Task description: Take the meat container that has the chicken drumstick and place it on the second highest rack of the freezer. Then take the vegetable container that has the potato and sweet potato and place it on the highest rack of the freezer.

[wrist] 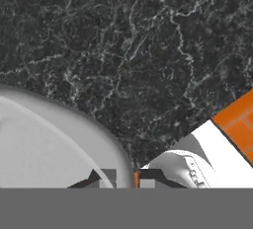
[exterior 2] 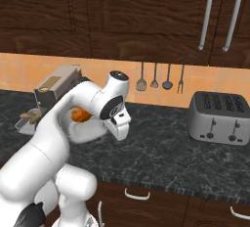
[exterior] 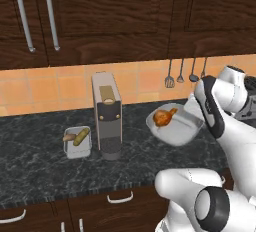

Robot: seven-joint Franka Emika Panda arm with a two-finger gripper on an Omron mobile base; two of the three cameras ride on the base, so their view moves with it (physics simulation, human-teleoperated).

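**Meat container gripped, freezer trip not begun**

The meat container, a pale round tub with the drumstick in it, sits tilted just above the counter, at about 3 o'clock from the coffee machine in the left base view. In the hand view the gripper has its dark tips narrowly set astride the tub's rim, so I judge it is holding the tub by its edge. Nothing has been shelved: both racks await.

The vegetable container, a small square tub, rests on the counter at 9 o'clock of the machine, untouched.

The counter is dark speckled stone, backed by orange tiles. Utensils hang at 12 o'clock of the meat container. A toaster stands well apart. Dark wood cabinets run above.
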